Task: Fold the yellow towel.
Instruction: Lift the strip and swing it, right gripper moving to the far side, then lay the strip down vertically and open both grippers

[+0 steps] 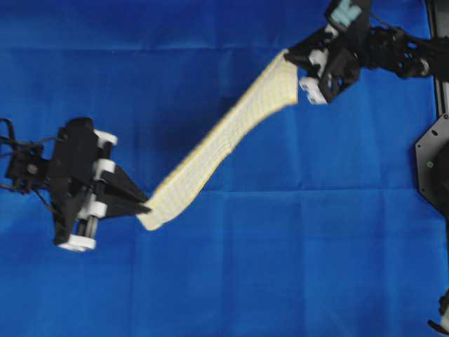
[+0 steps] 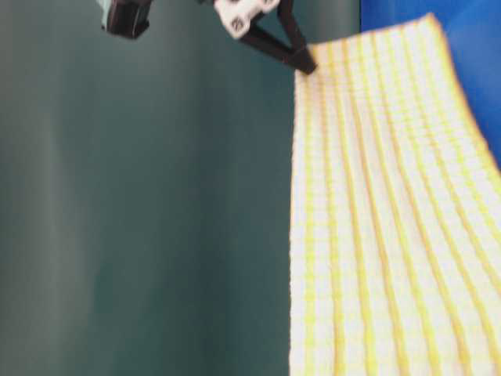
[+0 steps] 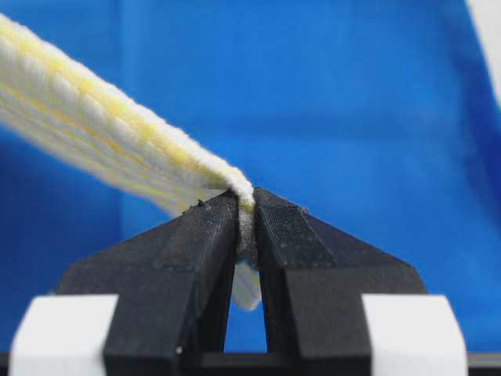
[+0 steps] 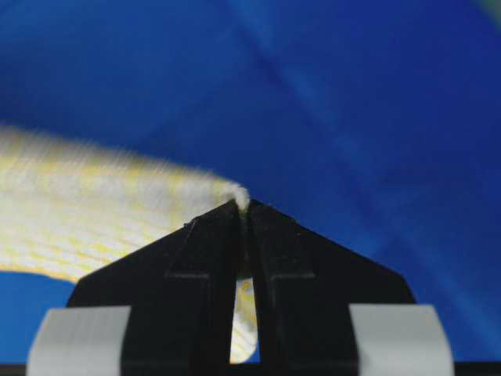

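Checked cream-and-yellow cloth fills the near right of the table-level view: the yellow towel (image 2: 376,227), hanging in soft lengthwise pleats so close to the lens that its lower part runs off the picture. At its top left corner sit the black fingertips of one gripper (image 2: 304,61), and which arm this is cannot be told from that view alone.

From overhead the towel (image 1: 224,140) is a long band stretched slantwise between the two arms, bunched narrow at each end and wider toward its upper right. Its lower end is pinched in the left gripper (image 1: 144,208), whose jaws are closed tight on the hem; the towel runs away from those fingertips up and to the right. The left wrist view shows the same grip closely: the two black fingers (image 3: 205,243) press together with the yellow-edged cloth (image 3: 117,133) squeezed between them, a small tab of it showing below the pinch.

The upper end is held by the right gripper (image 1: 290,59), likewise closed on the cloth; from there the towel falls away down and to the left. In the right wrist view a white tuft of fabric (image 4: 102,211) pokes out above the closed tips.

Beneath both arms lies a plain blue cloth (image 1: 280,267), with faint crease lines across it.
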Controlling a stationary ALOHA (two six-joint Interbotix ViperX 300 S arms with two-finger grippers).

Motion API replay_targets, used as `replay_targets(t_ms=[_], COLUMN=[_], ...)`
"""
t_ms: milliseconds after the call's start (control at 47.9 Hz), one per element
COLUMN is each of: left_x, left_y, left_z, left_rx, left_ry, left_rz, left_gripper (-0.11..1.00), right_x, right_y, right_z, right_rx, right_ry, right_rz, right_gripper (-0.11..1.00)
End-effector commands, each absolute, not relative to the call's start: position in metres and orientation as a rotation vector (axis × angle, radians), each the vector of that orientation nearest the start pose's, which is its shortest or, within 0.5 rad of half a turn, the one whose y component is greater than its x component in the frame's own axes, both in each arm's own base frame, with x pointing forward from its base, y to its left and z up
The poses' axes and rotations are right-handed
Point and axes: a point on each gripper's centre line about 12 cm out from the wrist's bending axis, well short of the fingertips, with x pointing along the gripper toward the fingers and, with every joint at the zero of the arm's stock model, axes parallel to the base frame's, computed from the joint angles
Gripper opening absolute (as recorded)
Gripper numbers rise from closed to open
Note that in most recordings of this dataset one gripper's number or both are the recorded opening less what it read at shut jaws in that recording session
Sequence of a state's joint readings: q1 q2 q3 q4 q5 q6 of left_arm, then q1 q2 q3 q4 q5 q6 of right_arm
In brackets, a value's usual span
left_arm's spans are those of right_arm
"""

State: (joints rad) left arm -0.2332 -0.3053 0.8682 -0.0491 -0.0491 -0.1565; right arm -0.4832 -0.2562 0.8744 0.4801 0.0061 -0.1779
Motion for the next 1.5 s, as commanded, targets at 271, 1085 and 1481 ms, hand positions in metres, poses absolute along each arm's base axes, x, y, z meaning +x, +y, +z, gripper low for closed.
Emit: replay_targets(t_ms=[271,1085,1481], left_x=[0.391,0.478,0.509], left_y=[-0.104,-0.126,-0.12], left_z=[0.221,0.218,0.218], left_rx=[-0.118,0.036,0.076], left_ry=[0.47,0.397,0.34], left_rz=[-0.211,-0.248,-0.231], left_gripper=[0.05,0.05,0.05], right_x=[0.311,0.312,0.271], right_y=[-0.193,-0.21,-0.203], right_z=[0.211,0.218,0.227], right_rx=[0.386,0.339,0.35], right_ry=[0.45,0.44,0.422], right_rz=[-0.617,-0.638,-0.682], right_gripper=[0.03,0.03,0.03])
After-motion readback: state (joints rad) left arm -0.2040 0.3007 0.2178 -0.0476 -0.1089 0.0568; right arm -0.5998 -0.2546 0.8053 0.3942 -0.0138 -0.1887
